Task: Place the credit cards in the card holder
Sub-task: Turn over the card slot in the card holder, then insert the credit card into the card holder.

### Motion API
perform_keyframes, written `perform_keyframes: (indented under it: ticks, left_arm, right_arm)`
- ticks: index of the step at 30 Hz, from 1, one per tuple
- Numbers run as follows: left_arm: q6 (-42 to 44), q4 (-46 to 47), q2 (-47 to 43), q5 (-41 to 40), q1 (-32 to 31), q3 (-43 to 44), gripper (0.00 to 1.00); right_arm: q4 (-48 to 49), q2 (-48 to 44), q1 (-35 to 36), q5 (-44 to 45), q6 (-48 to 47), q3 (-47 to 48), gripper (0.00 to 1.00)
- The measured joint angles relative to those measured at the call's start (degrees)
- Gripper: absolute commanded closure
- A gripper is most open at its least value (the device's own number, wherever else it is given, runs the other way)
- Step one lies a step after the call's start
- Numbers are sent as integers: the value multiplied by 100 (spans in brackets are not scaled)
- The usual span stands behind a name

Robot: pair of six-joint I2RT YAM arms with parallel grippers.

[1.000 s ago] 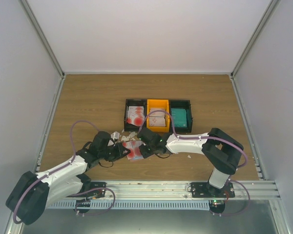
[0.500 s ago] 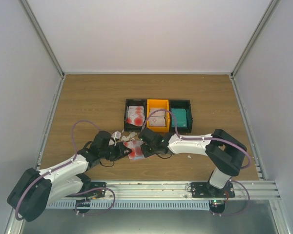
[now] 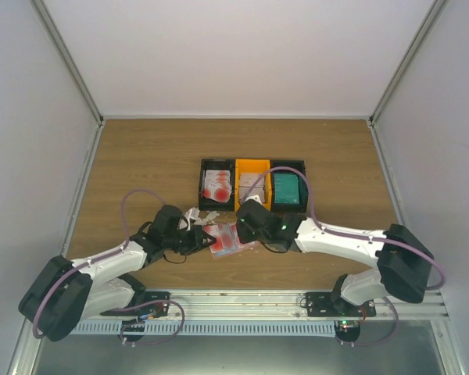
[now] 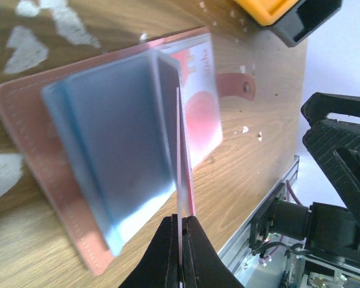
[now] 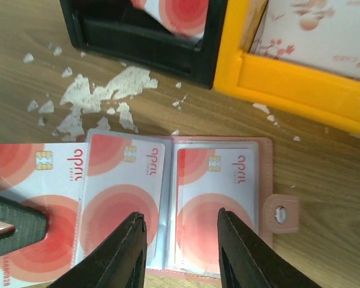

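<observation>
Right wrist view, right gripper [image 5: 180, 216] released above open card holder [image 5: 266, 174], only left wrist view shows left gripper [image 4: 180, 222] clenching its leaf [image 4: 177, 150].

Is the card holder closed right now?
No, the card holder lies spread open, with two red-and-white cards showing side by side inside it.

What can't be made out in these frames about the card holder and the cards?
- Left wrist: whether the thin sheet in the left gripper is a card or a sleeve, because it is edge-on. The clear sleeves are blurred.
- Right wrist: the near edge of the card holder, cut off by the frame bottom and behind the fingers of the right gripper.
- Top external: the pockets, too small and partly under both grippers.
</observation>
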Motion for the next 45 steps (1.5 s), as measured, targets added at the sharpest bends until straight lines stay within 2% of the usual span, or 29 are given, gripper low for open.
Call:
perform_keyframes:
  ticks: [5, 12, 19, 25, 30, 33, 38, 45]
  left_arm:
    - [2, 289, 286, 190, -9, 221, 100]
    - [26, 815, 1198, 474, -140, 765, 100]
    - [151, 1040, 1596, 509, -289, 970, 100]
    - [326, 710, 1340, 251, -289, 988, 100]
    - [496, 238, 737, -155, -289, 1014, 100]
    - [542, 9, 420, -448, -289, 1001, 100]
    - [492, 168, 22, -684, -289, 634, 100]
    - [251, 535, 35, -643, -289, -79, 100]
  right_arm:
    - [0, -457, -33, 201, 157, -181, 66]
    - [-83, -874, -118, 389, 321, -398, 65]
    - [-85, -1462, -398, 284, 212, -555, 51]
    - [61, -1508, -614, -240, -127, -802, 40]
    - [39, -1248, -623, -472, -354, -844, 37]
    - [59, -1080, -619, -509, -387, -1023, 36]
    - [79, -894, -590, -627, -382, -1541, 36]
    - [393, -393, -546, -638, -361, -1596, 39]
